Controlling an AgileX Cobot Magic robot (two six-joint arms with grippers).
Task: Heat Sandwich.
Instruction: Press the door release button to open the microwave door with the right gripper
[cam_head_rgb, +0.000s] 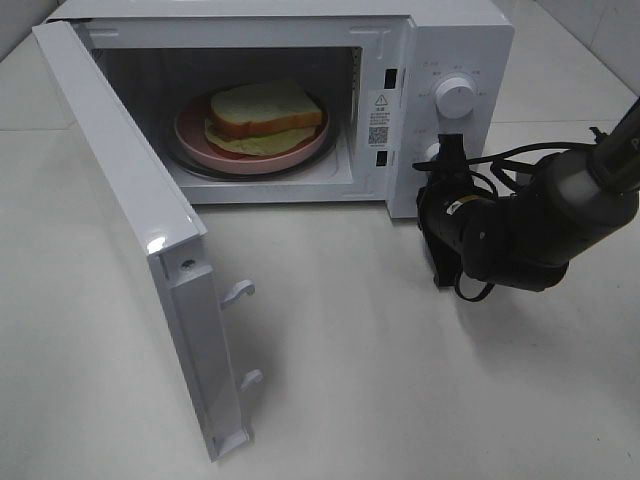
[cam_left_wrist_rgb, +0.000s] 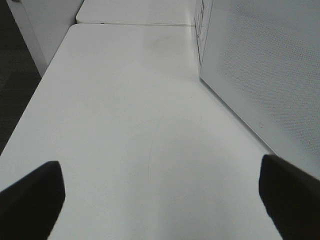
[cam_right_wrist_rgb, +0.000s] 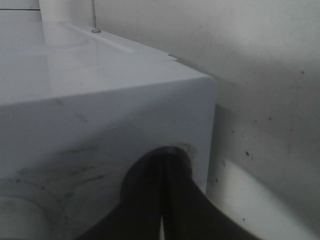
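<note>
The sandwich (cam_head_rgb: 265, 112), pale bread over yellow-green filling, lies on a round pink plate (cam_head_rgb: 200, 140) inside the open microwave (cam_head_rgb: 460, 40). The door (cam_head_rgb: 140, 210) stands swung wide to the left. My right gripper (cam_head_rgb: 446, 150) is shut and empty. Its fingertips (cam_right_wrist_rgb: 165, 200) touch the lower part of the control panel, beside the lower knob (cam_head_rgb: 431, 152). The upper knob (cam_head_rgb: 457, 97) is free. My left gripper (cam_left_wrist_rgb: 160, 200) is open and empty over bare table. It is out of the exterior view.
The white table (cam_head_rgb: 350, 350) stretches in front of the microwave. Two door latch hooks (cam_head_rgb: 240, 292) stick out of the door's edge. In the left wrist view the door's outer face (cam_left_wrist_rgb: 260, 65) stands close on one side and the table edge (cam_left_wrist_rgb: 30, 110) on the other.
</note>
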